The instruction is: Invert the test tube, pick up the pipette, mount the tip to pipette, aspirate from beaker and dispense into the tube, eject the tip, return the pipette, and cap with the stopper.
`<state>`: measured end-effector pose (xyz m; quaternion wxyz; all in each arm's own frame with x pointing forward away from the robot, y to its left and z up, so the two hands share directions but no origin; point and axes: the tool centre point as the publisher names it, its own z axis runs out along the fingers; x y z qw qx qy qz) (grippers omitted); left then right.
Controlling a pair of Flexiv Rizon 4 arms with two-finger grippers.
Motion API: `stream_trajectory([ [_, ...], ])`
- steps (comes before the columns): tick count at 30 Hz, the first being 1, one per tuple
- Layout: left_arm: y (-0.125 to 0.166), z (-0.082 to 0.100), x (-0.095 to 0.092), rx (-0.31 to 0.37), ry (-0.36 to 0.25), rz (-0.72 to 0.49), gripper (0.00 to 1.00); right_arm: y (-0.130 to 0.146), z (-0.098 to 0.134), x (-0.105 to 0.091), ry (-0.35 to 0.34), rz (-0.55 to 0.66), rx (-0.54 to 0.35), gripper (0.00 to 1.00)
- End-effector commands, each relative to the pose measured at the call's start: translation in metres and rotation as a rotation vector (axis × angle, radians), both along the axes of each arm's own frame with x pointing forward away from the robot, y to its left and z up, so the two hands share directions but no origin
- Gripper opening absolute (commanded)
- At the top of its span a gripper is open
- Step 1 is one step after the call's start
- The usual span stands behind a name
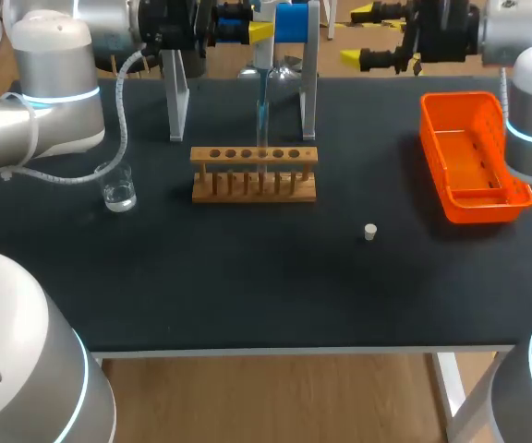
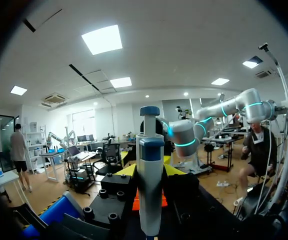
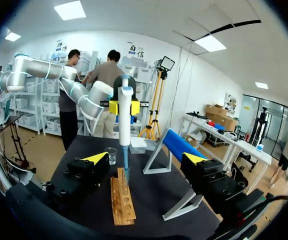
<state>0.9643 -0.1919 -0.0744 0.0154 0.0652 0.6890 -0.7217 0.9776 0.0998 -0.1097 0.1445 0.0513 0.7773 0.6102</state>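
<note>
Two views split the facts: our right wrist view shows our left gripper (image 3: 124, 107) clamped on the pipette (image 3: 125, 130), its tip down at the rack (image 3: 121, 202). Only the head view shows the stopper (image 1: 370, 232), well apart from the rack; both show our right gripper (image 1: 358, 35) spread apart.

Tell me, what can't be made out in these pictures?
- Left wrist view: the pipette body hides its tip and the rack.
- Head view: pipette top, cut off by the picture's top edge.
- Head view: what the tip reaches in the rack; too small.
- Head view: beaker level; too small.
</note>
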Motion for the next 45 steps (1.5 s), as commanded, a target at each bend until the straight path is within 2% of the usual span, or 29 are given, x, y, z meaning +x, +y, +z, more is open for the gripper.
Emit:
stream_trajectory([
  [1,0.001,0.0,0.002,-0.001,-0.001,-0.005,0.0,-0.001,0.018,-0.007,-0.005,0.022,-0.009,0.75],
  [3,0.001,0.0,0.002,-0.001,-0.001,-0.005,0.0,0.003,0.026,-0.009,-0.021,0.037,-0.004,0.73],
  [5,0.001,0.0,0.002,-0.001,-0.001,-0.005,0.0,0.006,0.034,-0.011,-0.024,0.045,0.005,0.81],
  [6,0.001,0.0,0.002,-0.001,-0.001,-0.005,0.0,0.007,0.039,-0.012,-0.024,0.055,0.016,0.77],
  [7,0.001,0.0,0.002,-0.001,-0.001,-0.005,0.0,0.009,0.043,-0.013,-0.021,0.063,0.021,0.56],
  [10,0.001,0.0,0.002,-0.001,-0.001,-0.005,0.0,0.015,0.053,-0.015,-0.014,0.077,0.032,0.38],
  [13,0.001,0.0,0.002,-0.001,-0.001,-0.005,0.0,0.019,0.063,-0.017,-0.021,0.092,0.051,0.29],
  [17,0.001,0.0,0.002,-0.001,-0.001,-0.005,0.0,0.025,0.076,-0.02,-0.029,0.114,0.071,0.23],
  [21,0.001,0.0,0.002,-0.001,-0.001,-0.005,0.0,0.033,0.086,-0.021,-0.036,0.13,0.08,0.0],
  [34,0.001,0.0,0.002,-0.001,-0.001,-0.005,0.0,0.062,0.111,-0.035,-0.028,0.203,0.114,0.0],
  [45,0.001,0.0,0.002,-0.001,-0.001,-0.005,0.0,0.087,0.118,-0.039,0.016,0.235,0.166,0.0],
])
